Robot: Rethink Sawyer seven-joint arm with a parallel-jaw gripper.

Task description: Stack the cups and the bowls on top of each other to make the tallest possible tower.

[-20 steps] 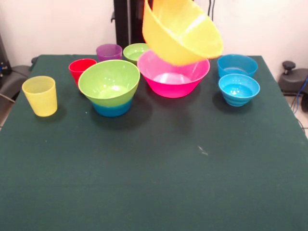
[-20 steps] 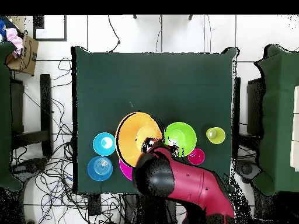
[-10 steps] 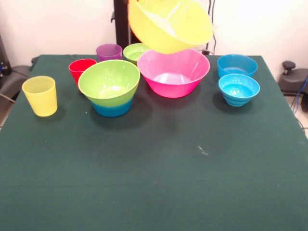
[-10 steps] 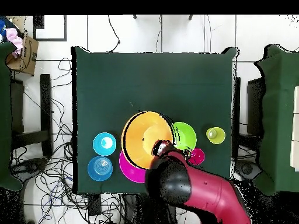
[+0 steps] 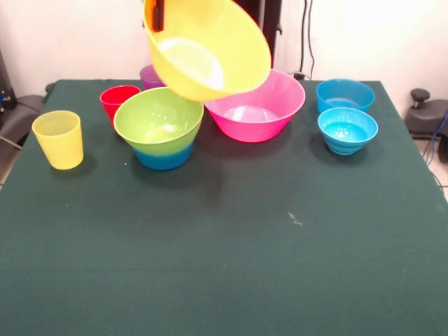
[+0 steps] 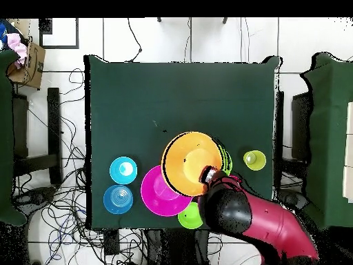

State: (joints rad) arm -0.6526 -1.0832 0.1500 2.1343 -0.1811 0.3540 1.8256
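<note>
My gripper is shut on the rim of the large orange bowl and holds it tilted in the air, above the medium green bowl. That green bowl sits in a blue bowl. The pink bowl stands just to the right. The red cup, the purple cup and the yellow cup stand at the left. In the overhead view the orange bowl covers most of the green one, with my gripper at its rim. The small green bowl shows only there.
Two blue bowls stand at the right of the table. The arm reaches in over the table's edge by the robot. The dark green table stretches toward the camera.
The orange bowl in my gripper has moved left in the front view, from above the pink bowl to above the medium green bowl. Nothing else has moved.
</note>
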